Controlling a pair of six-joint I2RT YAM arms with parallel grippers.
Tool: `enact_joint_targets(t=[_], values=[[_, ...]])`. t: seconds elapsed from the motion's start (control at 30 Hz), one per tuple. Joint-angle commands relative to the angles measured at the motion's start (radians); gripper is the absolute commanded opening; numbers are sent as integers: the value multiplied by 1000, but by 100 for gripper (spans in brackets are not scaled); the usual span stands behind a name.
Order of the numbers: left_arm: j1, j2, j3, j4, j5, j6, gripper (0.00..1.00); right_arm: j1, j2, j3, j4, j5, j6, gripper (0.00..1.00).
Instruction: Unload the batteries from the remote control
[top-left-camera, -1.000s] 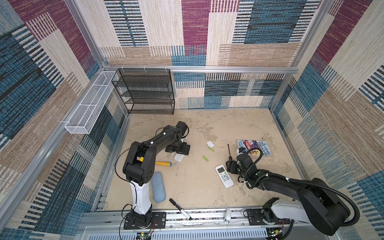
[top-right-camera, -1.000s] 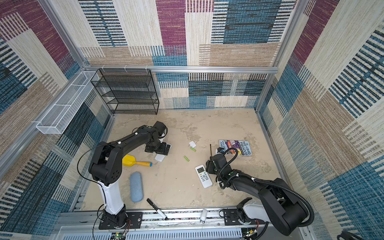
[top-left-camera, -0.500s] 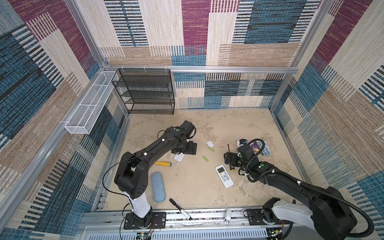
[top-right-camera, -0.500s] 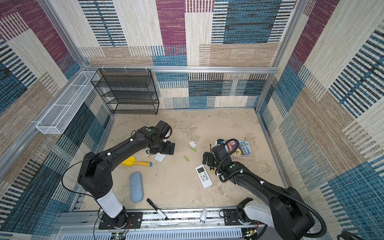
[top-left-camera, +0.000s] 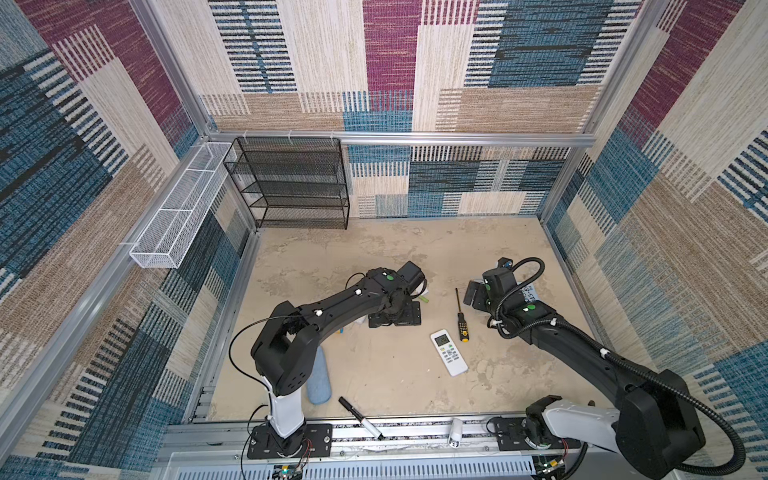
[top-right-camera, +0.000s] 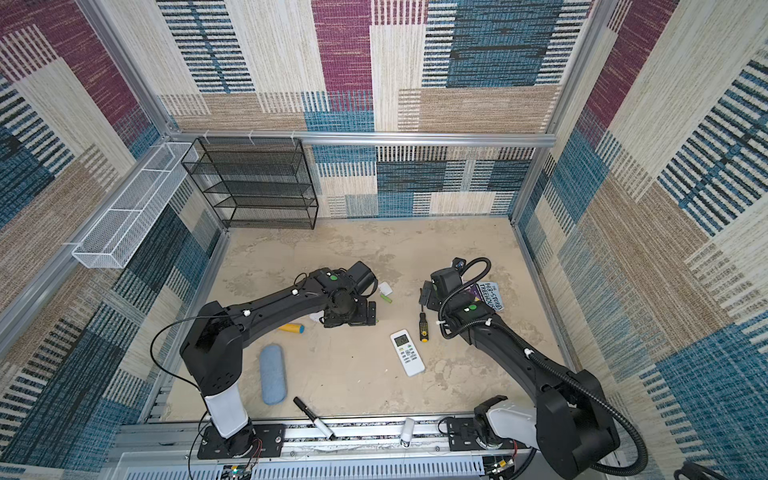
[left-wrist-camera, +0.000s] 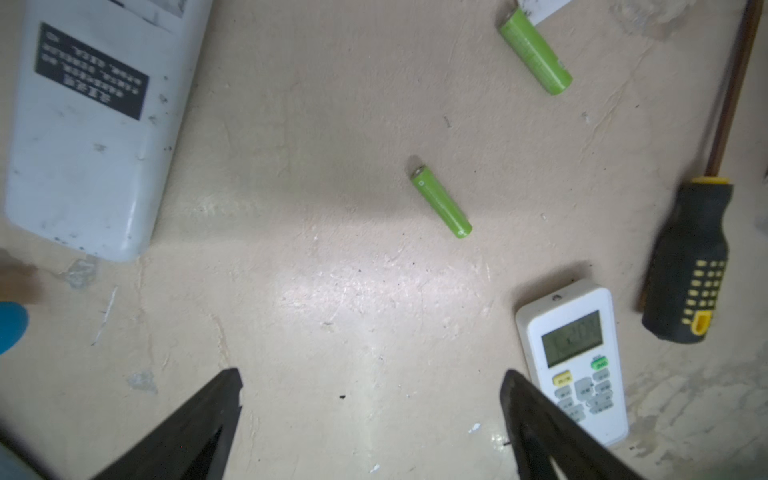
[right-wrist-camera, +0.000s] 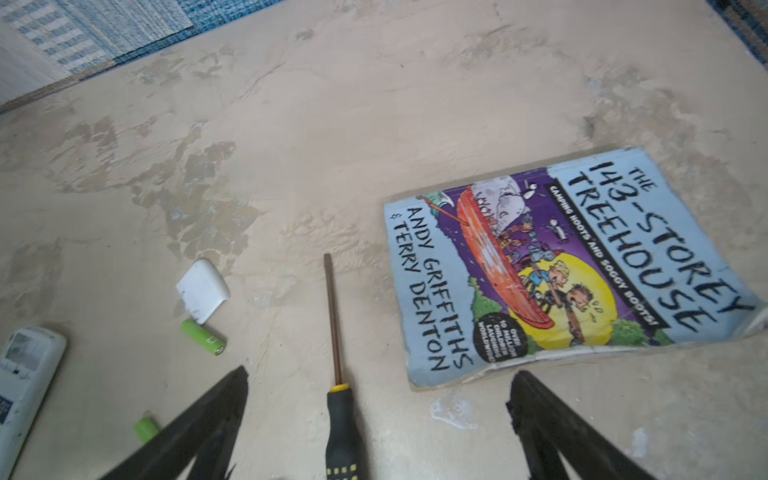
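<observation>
Batteries (left-wrist-camera: 441, 202) are lying loose on the tan floor (left-wrist-camera: 332, 291), two green ones. One is sitting out in the open, and the second battery (left-wrist-camera: 535, 52) is lying just beside a small white lid (right-wrist-camera: 203, 291). A white remote (left-wrist-camera: 575, 361) is lying face up with its buttons showing, near the first battery. A face-down remote (left-wrist-camera: 91, 124) is lying well apart on the other side. The left gripper (left-wrist-camera: 372, 374) is hanging over bare floor between the two remotes, with its fingers spread wide and holding nothing. In both top views the left arm (top-left-camera: 332, 307) is hiding most of the face-down remote. A black and yellow screwdriver (right-wrist-camera: 338, 415) is lying between the batteries and a picture book (right-wrist-camera: 561, 266). The right gripper (right-wrist-camera: 380, 374) is hanging over the screwdriver, its fingers spread wide too, gripping nothing. A blue case (top-right-camera: 273, 368), a black marker (top-right-camera: 307, 411) and a yellow handle (top-right-camera: 291, 328) are lying closer to the arm bases.
</observation>
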Motion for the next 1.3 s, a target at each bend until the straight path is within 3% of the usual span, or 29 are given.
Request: enact_joint_targets(t=[0.0,0.33,0.6,0.8,1.03,1.27], values=[[-32,45,47,15,45,-91,99,-36,2,-8,38,31,-31,100],[-173,204,225,22,30,-259,99,-126,-9,-28,85,-30,-120,100],[-224,295,272,20,31,-398,99,-159,-70,-68,103,-90,-147,100],[-234,343,310,-12,14,-436,97,-167,-97,-80,121,-125,-152,100],[-234,383,341,-54,11,-442,89,-171,-108,-92,131,-142,-155,100],[-234,391,348,-58,10,-437,73,-177,-125,-94,131,-144,-157,100]])
